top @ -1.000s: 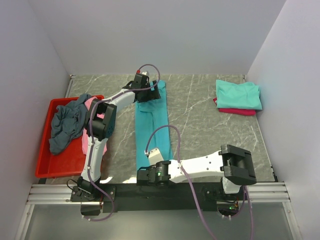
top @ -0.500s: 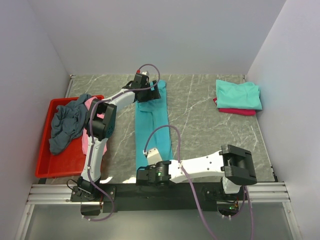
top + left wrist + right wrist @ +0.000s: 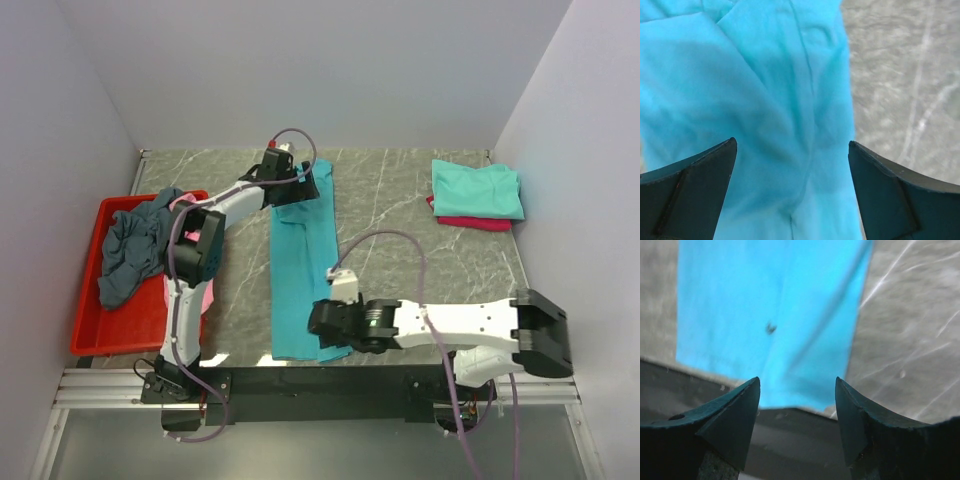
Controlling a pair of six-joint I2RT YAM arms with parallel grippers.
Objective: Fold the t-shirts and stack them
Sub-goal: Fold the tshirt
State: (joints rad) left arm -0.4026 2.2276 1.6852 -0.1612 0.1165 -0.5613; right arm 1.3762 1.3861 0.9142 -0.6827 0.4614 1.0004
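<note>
A bright turquoise t-shirt (image 3: 303, 265) lies folded into a long narrow strip down the middle of the table. My left gripper (image 3: 299, 186) hovers over its far end, jaws wide open; in the left wrist view the turquoise cloth (image 3: 765, 100) fills the space under the left gripper (image 3: 792, 145), ungripped. My right gripper (image 3: 326, 322) is open just above the strip's near end, and in the right wrist view the shirt's near hem (image 3: 790, 390) lies flat beyond the right gripper (image 3: 797, 382). A mint-green shirt (image 3: 478, 188) lies folded on a crimson one (image 3: 468, 223) at the far right.
A red tray (image 3: 88, 330) stands at the left edge, holding a crumpled slate-grey shirt (image 3: 133, 252) and a pink shirt (image 3: 183, 285). The black rail (image 3: 300, 380) runs along the near table edge just below the strip's end. White walls close in on three sides.
My right gripper has opened, let go of the turquoise shirt's near end and moved right and slightly away from the table edge. The left gripper stays open in place.
</note>
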